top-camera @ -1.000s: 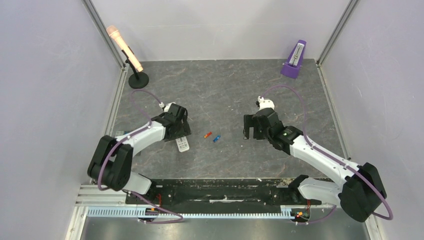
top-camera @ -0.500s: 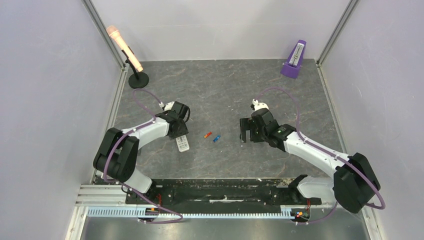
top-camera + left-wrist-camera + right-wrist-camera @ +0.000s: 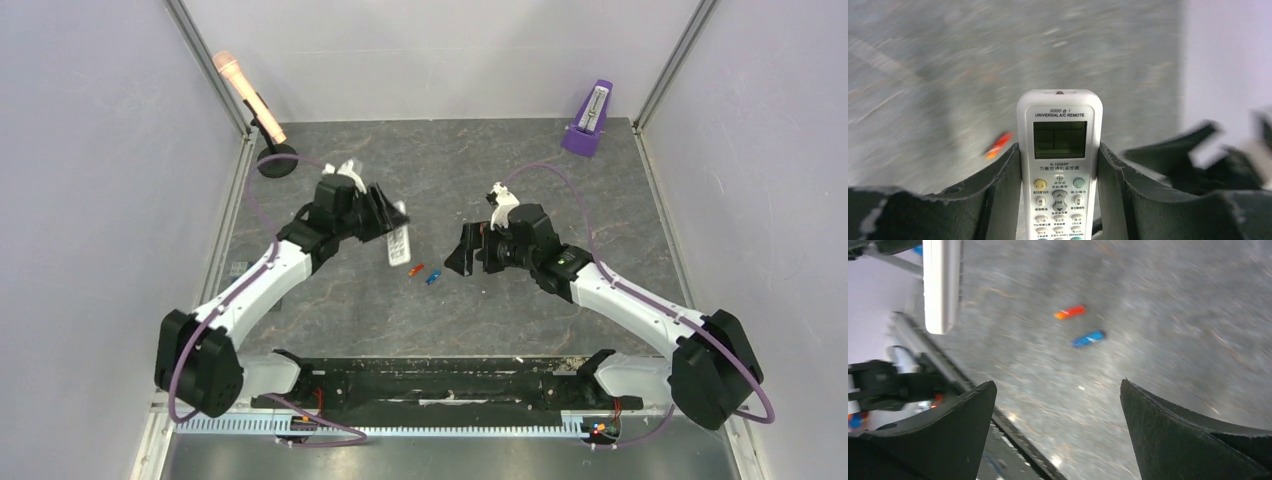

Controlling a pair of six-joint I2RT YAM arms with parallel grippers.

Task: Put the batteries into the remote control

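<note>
Left gripper [image 3: 1058, 151] pinches remote [image 3: 1059, 165] across its long edges; probably light, stiff, slick plastic. Right gripper [image 3: 1057, 385] spread, empty. Batteries [image 3: 1070, 312] tiny, likely roll-prone: pinch mid-body.

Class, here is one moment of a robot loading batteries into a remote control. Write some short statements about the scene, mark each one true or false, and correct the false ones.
1. The left end effector grips the remote control between its fingers. True.
2. The red-orange battery and the blue battery lie close together on the table. True.
3. The right end effector holds the blue battery. False: it is open and empty, and both batteries lie on the table.
4. The purple metronome stands right beside the batteries. False: it stands in the far right corner, well away from them.
5. The remote control's display faces the left wrist camera. True.
</note>
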